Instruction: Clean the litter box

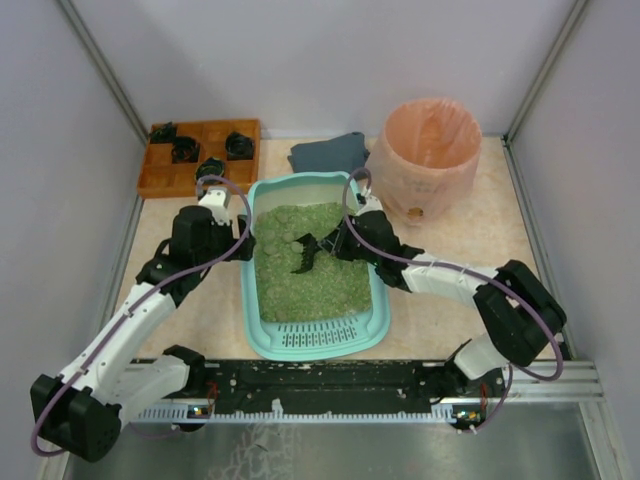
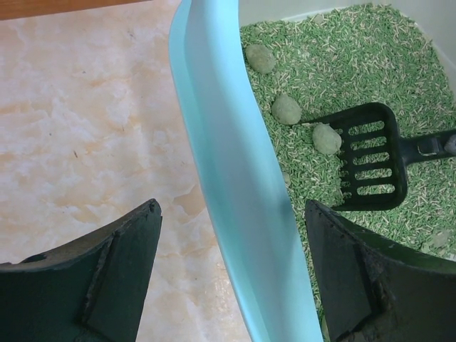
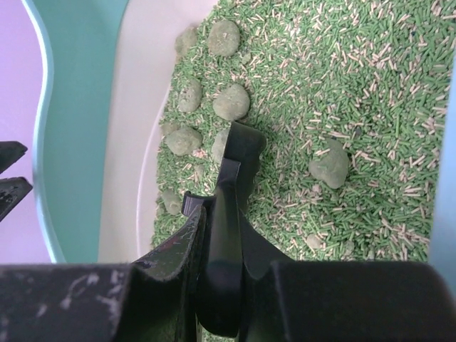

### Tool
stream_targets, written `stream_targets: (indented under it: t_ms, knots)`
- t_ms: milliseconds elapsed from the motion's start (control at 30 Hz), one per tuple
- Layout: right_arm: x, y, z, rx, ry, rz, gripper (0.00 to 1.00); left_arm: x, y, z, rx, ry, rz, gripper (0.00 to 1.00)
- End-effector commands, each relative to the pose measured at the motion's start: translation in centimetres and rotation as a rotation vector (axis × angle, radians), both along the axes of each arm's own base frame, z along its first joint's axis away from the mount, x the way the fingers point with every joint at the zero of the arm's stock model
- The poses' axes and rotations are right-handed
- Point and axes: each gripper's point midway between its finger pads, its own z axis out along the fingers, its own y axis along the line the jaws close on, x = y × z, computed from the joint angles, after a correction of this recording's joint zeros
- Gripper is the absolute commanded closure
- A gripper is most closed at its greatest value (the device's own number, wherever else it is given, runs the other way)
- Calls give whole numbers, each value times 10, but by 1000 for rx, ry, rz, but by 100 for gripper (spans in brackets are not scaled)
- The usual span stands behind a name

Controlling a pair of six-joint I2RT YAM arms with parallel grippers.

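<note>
Now straddling the slick rim of the seemingly stiff, litter-heavy box (image 2: 221,157) with open left end effector (image 2: 231,211), pinching the light scoop (image 2: 370,157) by its handle in closed right end effector (image 3: 224,235).

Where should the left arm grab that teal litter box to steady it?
Grip the litter box by its left side wall, coming from above: the wall stands upright, so the left gripper's fingers can straddle it, one outside, one over the litter.

Pale lilac walls (image 1: 320,60), beige marbled tabletop (image 1: 500,215)
</note>
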Motion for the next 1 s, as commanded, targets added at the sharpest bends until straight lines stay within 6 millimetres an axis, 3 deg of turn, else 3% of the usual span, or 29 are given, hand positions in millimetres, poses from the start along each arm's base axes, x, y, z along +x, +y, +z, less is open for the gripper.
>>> stream_targets:
  t_ms: [0,433,700,967]
  knots:
    - [-3,6,44,154,-70,-21,100,3,5,11,-10,-43,30,14]
    - [-10,-23,60,255,-130,-98,100,2,13,17,-1,-70,62,13]
    - [-25,-50,88,376,-205,-69,100,4,19,33,-11,-134,99,12]
    - [-40,-73,108,385,-247,-71,100,11,11,55,-80,-213,89,10]
